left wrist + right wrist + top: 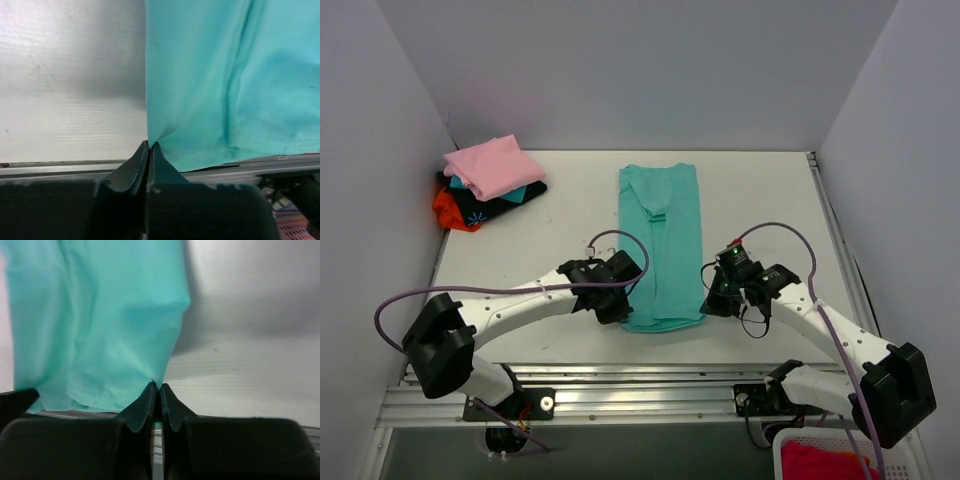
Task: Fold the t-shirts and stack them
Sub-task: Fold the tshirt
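Teal t-shirt (pixel 662 240), held at its near hem by both grippers. The left gripper (pixel 150 146) has its jaws pressed together on the hem's near-left corner. The right gripper (pixel 156 386) has its jaws pressed together on the near-right corner. From each pair of jaws the cloth runs straight away toward the far side of the table (pixel 770 200). Its near end is lifted off the table, the rest lying as a narrow strip already folded lengthwise, with its long axis pointing away from the arm bases. The two arms are about equally near, one on each side of the strip. Judged from this layout, the coming move carries the near hem over toward the far end, halving the strip across its long axis. Well apart, at the table's far left corner, lies the stack: pink t-shirt (pixel 492 165) on top, black t-shirt (pixel 512 200) and orange-red t-shirt (pixel 450 210) beneath.
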You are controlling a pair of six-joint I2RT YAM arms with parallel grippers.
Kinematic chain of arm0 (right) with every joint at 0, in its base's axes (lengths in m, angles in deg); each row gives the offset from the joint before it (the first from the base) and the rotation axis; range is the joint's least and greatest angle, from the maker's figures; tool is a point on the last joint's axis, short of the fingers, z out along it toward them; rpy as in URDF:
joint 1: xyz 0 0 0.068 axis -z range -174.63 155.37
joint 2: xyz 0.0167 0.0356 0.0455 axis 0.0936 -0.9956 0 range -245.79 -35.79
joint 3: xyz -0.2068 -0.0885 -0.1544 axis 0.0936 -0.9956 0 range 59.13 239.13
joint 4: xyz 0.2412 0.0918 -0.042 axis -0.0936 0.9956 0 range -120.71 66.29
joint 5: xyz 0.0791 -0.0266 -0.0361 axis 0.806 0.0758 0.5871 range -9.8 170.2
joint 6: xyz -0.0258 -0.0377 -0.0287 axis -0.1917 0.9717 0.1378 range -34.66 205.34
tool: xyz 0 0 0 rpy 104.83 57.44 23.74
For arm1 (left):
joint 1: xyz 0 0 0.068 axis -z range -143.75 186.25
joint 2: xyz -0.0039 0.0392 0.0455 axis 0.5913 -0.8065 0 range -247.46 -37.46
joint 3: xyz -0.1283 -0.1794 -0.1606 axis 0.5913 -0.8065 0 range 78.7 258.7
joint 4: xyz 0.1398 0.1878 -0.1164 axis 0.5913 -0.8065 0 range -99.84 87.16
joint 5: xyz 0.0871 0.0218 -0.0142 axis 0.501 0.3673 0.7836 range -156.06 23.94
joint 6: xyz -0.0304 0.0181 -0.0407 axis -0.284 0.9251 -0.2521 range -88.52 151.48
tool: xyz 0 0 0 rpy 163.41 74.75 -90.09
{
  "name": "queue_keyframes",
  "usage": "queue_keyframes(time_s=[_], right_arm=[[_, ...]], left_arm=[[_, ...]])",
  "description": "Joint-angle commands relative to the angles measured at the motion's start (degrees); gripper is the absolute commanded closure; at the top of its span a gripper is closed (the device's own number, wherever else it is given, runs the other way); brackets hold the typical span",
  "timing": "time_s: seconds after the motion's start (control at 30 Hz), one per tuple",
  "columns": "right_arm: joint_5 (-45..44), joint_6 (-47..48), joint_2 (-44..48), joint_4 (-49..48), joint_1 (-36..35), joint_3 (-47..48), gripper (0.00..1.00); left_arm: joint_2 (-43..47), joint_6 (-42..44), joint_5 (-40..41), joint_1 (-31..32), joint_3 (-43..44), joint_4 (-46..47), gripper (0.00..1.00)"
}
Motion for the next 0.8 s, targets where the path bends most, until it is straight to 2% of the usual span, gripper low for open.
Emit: queue_keyframes(time_s=[0.0, 0.2, 0.37, 0.53, 0.77], right_arm=[[-3.4, 1.9, -1.3, 5.6, 0.1, 8.5, 1.00], [-3.8, 4.0, -8.8, 6.1, 0.8, 19.2, 1.00], [-4.5, 6.2, -15.1, 5.4, 2.0, 24.6, 1.00], [-5.2, 8.5, -20.8, 4.1, 4.0, 29.0, 1.00], [-5.5, 10.6, -31.8, 2.8, 6.5, 36.9, 1.00]], left_arm=[[3.3, 2.7, 1.6, -2.7, 7.0, -6.7, 0.98], [1.9, 7.2, -2.0, -10.4, 15.2, -8.8, 0.98], [-1.6, 12.6, -5.5, -16.2, 21.1, -7.9, 0.98], [-10.1, 18.4, -8.6, -22.1, 30.4, -8.0, 0.98], [-20.6, 23.3, -12.6, -25.7, 43.1, -8.0, 0.98]])
